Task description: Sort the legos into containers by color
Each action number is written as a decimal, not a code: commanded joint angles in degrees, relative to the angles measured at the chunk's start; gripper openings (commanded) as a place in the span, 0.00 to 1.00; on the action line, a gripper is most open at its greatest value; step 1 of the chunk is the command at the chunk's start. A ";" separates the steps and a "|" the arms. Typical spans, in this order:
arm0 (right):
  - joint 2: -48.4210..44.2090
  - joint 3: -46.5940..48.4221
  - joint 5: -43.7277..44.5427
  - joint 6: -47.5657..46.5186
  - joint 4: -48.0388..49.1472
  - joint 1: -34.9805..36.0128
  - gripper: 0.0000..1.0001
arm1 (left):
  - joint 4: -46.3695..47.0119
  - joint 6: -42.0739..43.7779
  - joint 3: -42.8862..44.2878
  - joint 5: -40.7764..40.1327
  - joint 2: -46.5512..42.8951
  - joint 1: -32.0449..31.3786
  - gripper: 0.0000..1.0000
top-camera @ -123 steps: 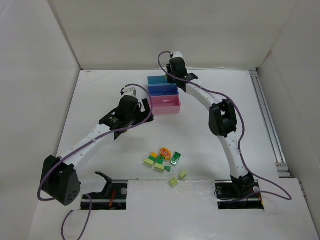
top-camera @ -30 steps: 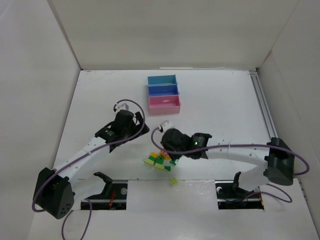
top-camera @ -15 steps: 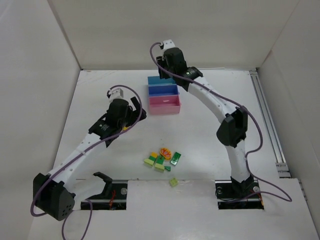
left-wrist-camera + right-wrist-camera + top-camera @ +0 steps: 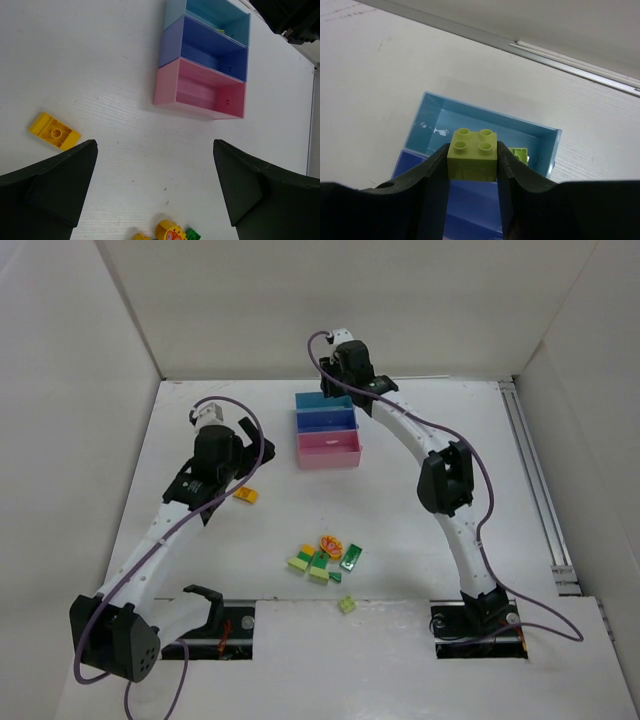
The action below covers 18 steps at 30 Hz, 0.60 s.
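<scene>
Only wrist view | right claw [image 4: 472, 161] clasps lime brick [image 4: 471, 149] | over teal tray [image 4: 434, 120]

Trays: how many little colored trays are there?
3, joined in a row: the teal tray at the far end, the blue tray in the middle, the pink tray at the near end. None looks hidden.
</scene>
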 commanded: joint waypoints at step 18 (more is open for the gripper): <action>3.19 0.91 -3.31 1.71 8.85 -1.17 0.66 | 2.87 3.19 0.11 5.19 3.07 -0.04 1.00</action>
